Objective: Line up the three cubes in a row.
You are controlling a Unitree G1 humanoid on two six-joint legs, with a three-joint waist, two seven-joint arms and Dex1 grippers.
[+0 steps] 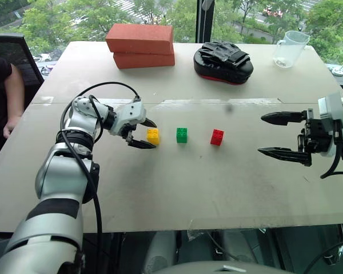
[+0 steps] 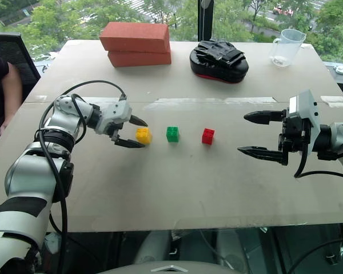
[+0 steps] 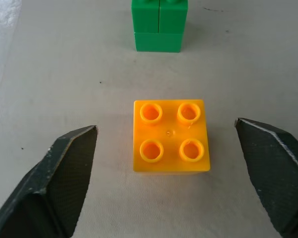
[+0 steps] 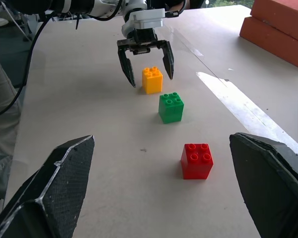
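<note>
Three cubes sit on the table in a near-straight row: yellow cube, green cube, red cube, each apart from its neighbour. Left gripper stands spread around the yellow cube, fingers clear of both sides, nothing pinched. Right gripper hangs spread and empty, well apart from the red cube. Judged step: release and retreat. Draw the left gripper straight back along its own axis, keeping both fingers off the yellow cube so the row stays aligned.
</note>
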